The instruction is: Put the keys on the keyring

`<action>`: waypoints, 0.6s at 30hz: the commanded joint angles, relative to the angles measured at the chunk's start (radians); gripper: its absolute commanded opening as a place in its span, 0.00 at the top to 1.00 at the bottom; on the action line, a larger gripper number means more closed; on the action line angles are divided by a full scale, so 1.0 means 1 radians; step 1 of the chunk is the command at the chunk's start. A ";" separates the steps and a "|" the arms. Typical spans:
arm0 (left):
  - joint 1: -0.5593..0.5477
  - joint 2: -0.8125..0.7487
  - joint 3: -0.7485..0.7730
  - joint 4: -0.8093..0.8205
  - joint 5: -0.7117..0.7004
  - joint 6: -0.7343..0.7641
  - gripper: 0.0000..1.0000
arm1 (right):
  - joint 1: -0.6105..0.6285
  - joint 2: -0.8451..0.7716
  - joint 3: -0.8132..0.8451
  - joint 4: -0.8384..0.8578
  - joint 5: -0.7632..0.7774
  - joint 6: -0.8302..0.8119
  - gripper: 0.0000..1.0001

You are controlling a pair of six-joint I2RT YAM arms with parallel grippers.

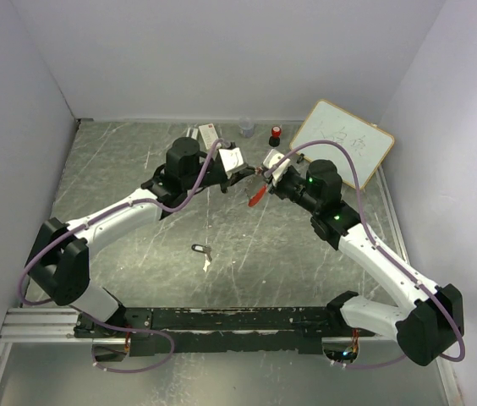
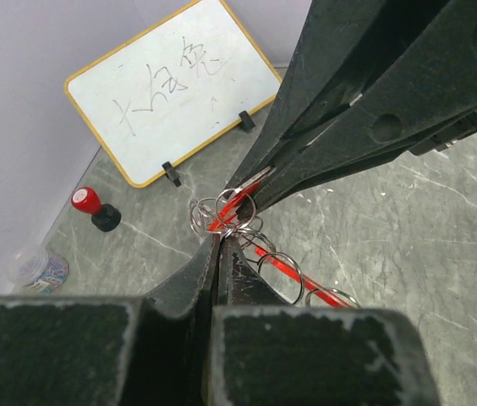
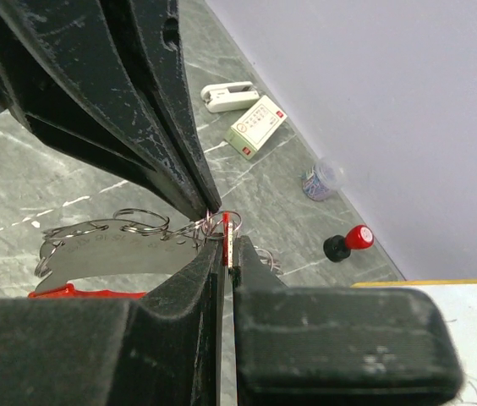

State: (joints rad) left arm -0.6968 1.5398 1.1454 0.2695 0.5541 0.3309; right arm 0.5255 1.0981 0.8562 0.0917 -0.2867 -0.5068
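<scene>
Both grippers meet in the air above the middle of the table. The keyring (image 2: pixel 282 263), a curved red piece with several silver rings, hangs between them, red end down (image 1: pixel 257 196). My left gripper (image 2: pixel 222 240) is shut on one of its silver rings, and its tips show in the right wrist view (image 3: pixel 209 203). My right gripper (image 3: pixel 230 245) is shut on a thin red and silver piece seen edge-on, apparently the red-headed key (image 3: pixel 227 230), held against the rings. The black-headed key (image 1: pixel 202 251) lies alone on the table, in front of both grippers.
A small whiteboard (image 1: pixel 342 138) leans at the back right. A red-topped black stamp (image 1: pixel 276 134), a clear cup of clips (image 1: pixel 246 127), a white box (image 3: pixel 255 125) and a white stapler (image 3: pixel 228 96) stand along the back wall. Walls close in on three sides.
</scene>
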 commanded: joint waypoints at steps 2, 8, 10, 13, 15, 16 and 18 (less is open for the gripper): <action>-0.001 -0.067 -0.076 0.141 -0.050 -0.064 0.93 | 0.004 -0.013 0.012 0.037 0.031 0.030 1.00; 0.001 -0.097 -0.085 0.165 -0.112 -0.087 0.93 | 0.004 -0.016 0.002 0.024 0.064 0.044 1.00; 0.001 -0.110 -0.095 0.176 -0.125 -0.093 0.93 | 0.004 -0.017 -0.003 0.023 0.070 0.047 1.00; 0.004 -0.118 -0.098 0.190 -0.126 -0.102 0.93 | 0.004 -0.013 -0.007 0.017 0.074 0.051 1.00; 0.005 -0.118 -0.094 0.187 -0.125 -0.104 0.93 | 0.004 -0.013 -0.013 0.022 0.075 0.054 1.00; 0.006 -0.118 -0.094 0.188 -0.127 -0.103 0.93 | 0.004 -0.014 -0.015 0.023 0.075 0.054 1.00; 0.007 -0.122 -0.098 0.189 -0.133 -0.104 0.93 | 0.004 -0.013 -0.015 0.022 0.078 0.056 1.00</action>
State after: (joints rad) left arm -0.6964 1.4544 1.0515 0.3996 0.4492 0.2413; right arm 0.5293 1.0981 0.8562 0.0959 -0.2317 -0.4641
